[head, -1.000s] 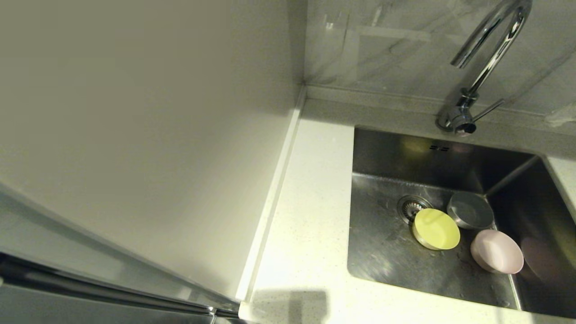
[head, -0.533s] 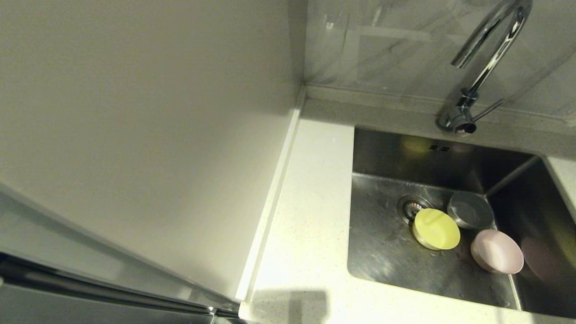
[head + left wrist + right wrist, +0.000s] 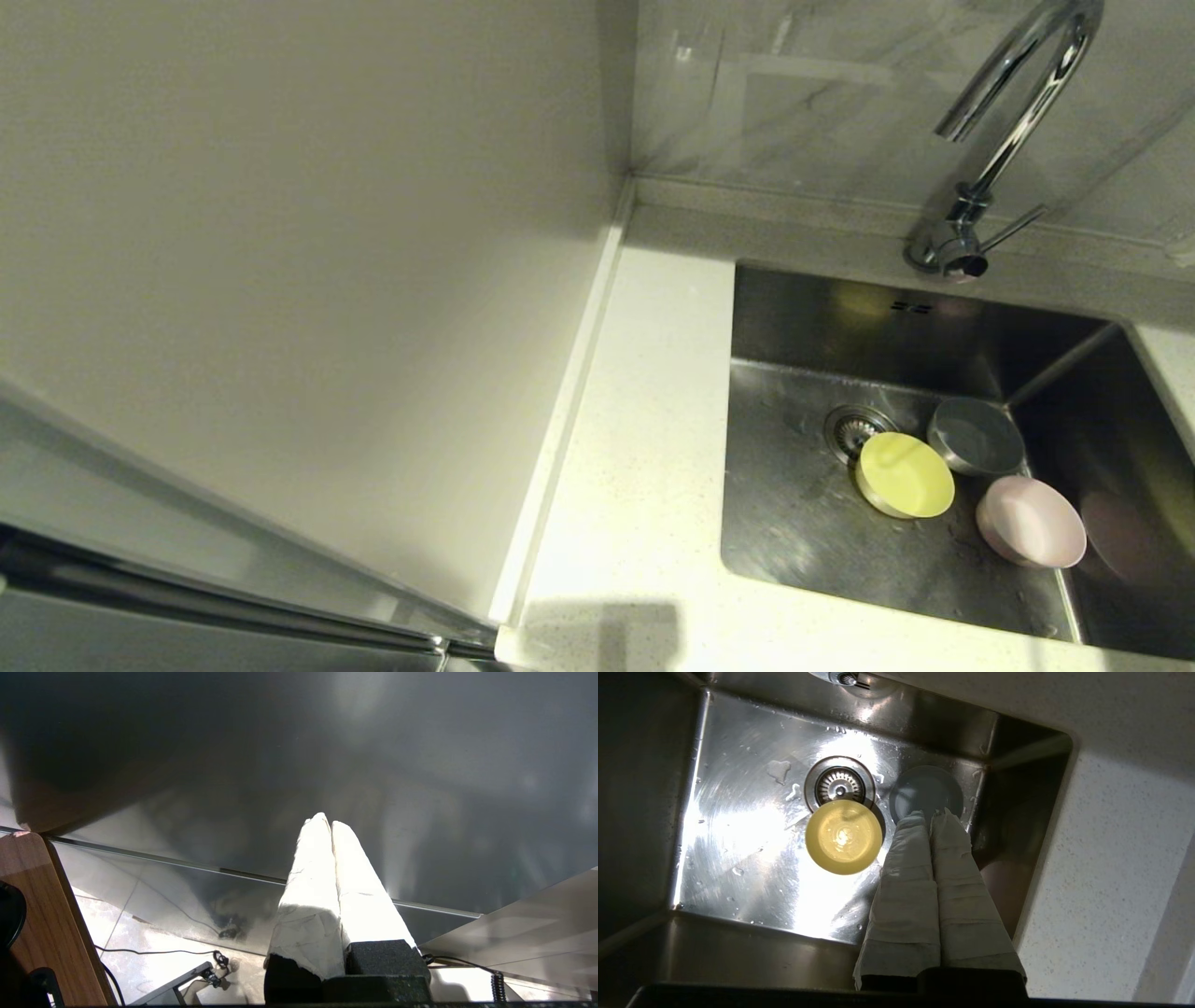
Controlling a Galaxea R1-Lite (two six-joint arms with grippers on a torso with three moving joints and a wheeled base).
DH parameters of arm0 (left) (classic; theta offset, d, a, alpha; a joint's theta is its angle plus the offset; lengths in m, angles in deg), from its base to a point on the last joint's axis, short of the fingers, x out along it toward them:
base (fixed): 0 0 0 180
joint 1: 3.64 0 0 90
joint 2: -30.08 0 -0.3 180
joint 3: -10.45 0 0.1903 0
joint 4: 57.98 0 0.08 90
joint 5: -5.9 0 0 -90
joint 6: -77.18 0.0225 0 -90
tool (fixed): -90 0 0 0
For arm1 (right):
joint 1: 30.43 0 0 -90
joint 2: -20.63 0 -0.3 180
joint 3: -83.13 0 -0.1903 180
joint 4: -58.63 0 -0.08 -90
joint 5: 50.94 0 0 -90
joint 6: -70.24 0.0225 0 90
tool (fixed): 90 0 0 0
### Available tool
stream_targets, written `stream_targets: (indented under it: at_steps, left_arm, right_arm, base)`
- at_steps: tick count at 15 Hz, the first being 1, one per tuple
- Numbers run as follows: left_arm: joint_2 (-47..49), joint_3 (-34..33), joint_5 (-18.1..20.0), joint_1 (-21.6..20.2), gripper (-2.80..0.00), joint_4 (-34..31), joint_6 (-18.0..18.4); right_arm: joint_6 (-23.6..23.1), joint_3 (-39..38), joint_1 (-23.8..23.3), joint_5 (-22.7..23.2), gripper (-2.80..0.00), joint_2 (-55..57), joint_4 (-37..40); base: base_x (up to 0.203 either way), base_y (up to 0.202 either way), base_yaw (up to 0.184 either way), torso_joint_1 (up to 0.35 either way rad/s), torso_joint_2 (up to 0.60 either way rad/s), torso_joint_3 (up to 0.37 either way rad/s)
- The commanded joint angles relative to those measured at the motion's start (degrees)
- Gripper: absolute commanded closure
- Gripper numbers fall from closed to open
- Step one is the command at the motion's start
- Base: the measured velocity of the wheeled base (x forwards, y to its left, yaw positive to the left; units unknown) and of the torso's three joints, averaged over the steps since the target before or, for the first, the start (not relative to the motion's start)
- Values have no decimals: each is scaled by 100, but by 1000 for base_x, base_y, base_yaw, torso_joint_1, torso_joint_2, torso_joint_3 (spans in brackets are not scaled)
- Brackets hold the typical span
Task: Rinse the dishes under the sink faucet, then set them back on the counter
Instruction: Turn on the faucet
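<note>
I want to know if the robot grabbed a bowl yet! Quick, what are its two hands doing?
Left gripper: closed, holding nothing, parked away from the sink.
Right gripper: closed, holding nothing, above the sink.

Marbled backsplash (image 3: 840, 103), off-white wall panel (image 3: 280, 233)

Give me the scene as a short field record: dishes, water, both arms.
yellow-green bowl: on the sink floor, partly over the drain
grey-blue bowl: sink floor, by the back corner
pink bowl: sink floor, open side up
faucet: no water running
counter: no dishes on it
right gripper: above the sink, jaws shut, empty
left gripper: parked away from the sink, jaws shut
</note>
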Motion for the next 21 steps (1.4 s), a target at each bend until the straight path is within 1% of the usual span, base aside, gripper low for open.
stream_targets:
  at_steps: [1,4,6,7,8,12,14,16,21]
  left_arm:
    - [0,-18,0,-1,0,2,-4]
    - [0,-18,0,-1,0,2,-4]
    - [0,-18,0,-1,0,2,-4]
    - [0,-18,0,-1,0,2,-4]
    - [0,-18,0,-1,0,2,-4]
    - [0,-18,0,-1,0,2,-4]
    - [0,-18,0,-1,0,2,-4]
    - [0,-18,0,-1,0,2,-4]
    - [0,-18,0,-1,0,2,-4]
  right_arm:
    - [-3,7,192,19,0,-2,-43]
    - [129,9,594,-43,0,91,-671]
    - [208,5,872,-444,0,204,-1140]
    - [294,9,975,-574,0,280,-1288]
    - [394,9,1035,-603,0,356,-1388]
    - [477,7,1064,-811,0,588,-1929]
    - [515,4,1056,-1019,0,658,-2230]
    - [643,6,1047,-1039,0,703,-2356]
    - [666,-21,1047,-1062,0,749,-2458]
  base:
    - [0,0,0,0,0,0]
    - [0,0,0,0,0,0]
    - [0,0,0,0,0,0]
    - [0,0,0,0,0,0]
    - [0,0,0,0,0,0]
    - [0,0,0,0,0,0]
    - [0,0,0,0,0,0]
    - [0,0,0,0,0,0]
    - [0,0,0,0,0,0]
